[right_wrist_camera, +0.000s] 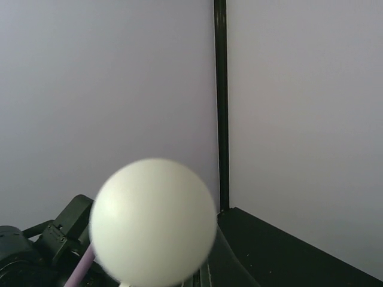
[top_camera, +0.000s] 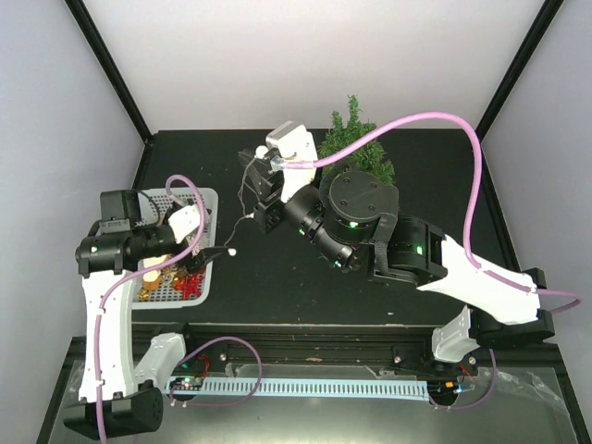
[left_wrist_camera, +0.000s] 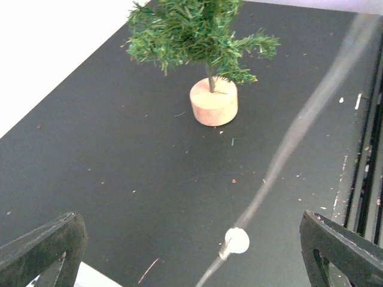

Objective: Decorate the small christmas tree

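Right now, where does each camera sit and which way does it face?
Top external: above, behind the arms, looking down on the table; left arm and right arm show.
Left wrist: on the left arm, facing the small christmas tree; open left gripper frames the bottom.
Right wrist: facing walls and a corner post, white ball close up; no gripper fingers visible.
Shared: top and left wrist both show the tree.

small christmas tree: bristly green needles, synthetic look, matt. stump base: pale bare wood, smooth. table: matt black, dust-flecked. left gripper fingers: matt black, plastic look. ball: smooth, matt off-white. basket: white perforated plastic. cable: smooth pink sheath.
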